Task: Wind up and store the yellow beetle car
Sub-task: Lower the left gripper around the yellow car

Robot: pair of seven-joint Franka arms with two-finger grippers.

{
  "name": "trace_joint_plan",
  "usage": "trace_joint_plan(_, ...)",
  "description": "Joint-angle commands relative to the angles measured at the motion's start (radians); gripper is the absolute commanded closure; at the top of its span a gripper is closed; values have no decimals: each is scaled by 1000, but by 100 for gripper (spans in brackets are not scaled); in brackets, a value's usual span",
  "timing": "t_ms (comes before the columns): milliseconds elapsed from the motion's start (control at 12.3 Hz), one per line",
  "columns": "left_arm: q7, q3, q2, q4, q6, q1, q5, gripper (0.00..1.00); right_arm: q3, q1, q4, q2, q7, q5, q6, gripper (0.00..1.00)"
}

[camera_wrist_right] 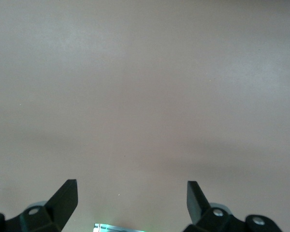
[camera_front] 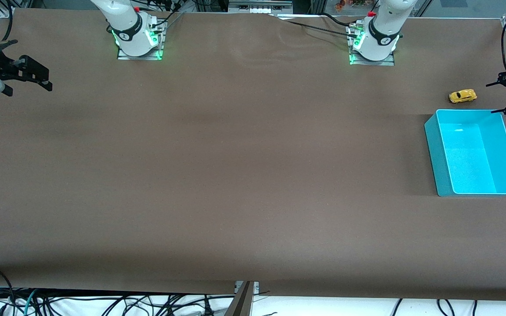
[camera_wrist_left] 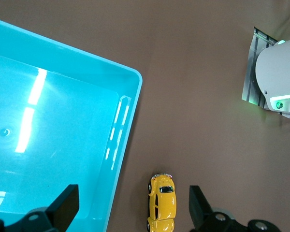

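the yellow beetle car [camera_front: 463,96] sits on the brown desk [camera_front: 235,175] toward the left arm's end, just beside the cyan bin [camera_front: 431,145] and a little farther from the front camera than the bin's rim, at about 12 o'clock from it. car and bin are close but not touching; a strip of bare desk shows between them in the left wrist view, where the car [camera_wrist_left: 162,202] lies alongside the bin's wall [camera_wrist_left: 123,145]. the car stands on its wheels, dark windows up.

the left pincer [camera_front: 502,99] hangs at the desk's edge, at roughly 3 o'clock from the car, over the bin's corner. it is released, its fingers [camera_wrist_left: 198,205] spread wide and holding nothing.

the right pincer [camera_front: 37,77] waits over bare desk at the right arm's end, well apart from car and bin. it too is released, fingers [camera_wrist_right: 66,198] wide and holding nothing.
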Motion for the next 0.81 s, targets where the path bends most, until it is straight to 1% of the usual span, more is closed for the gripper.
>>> trace_joint_plan(0,13,-16,8,24,-32,17,-12,0,0,3,22,6,3,16,-16,0)
trace_joint_plan(486,26,-8,8,23,-31,27,5,0,1,6,23,6,-8,14,-19,0)
trace_joint_plan(568,29,-10,8,20,-31,60,11,0,3,8,25,7,-14,8,-16,0)
trace_joint_plan(649,38,-11,7,0,-17,89,11,0,1,8,25,7,-15,13,-13,0)
trace_joint_plan(730,42,-11,-1,-41,10,105,11,0,1,6,28,13,-37,13,-12,0)
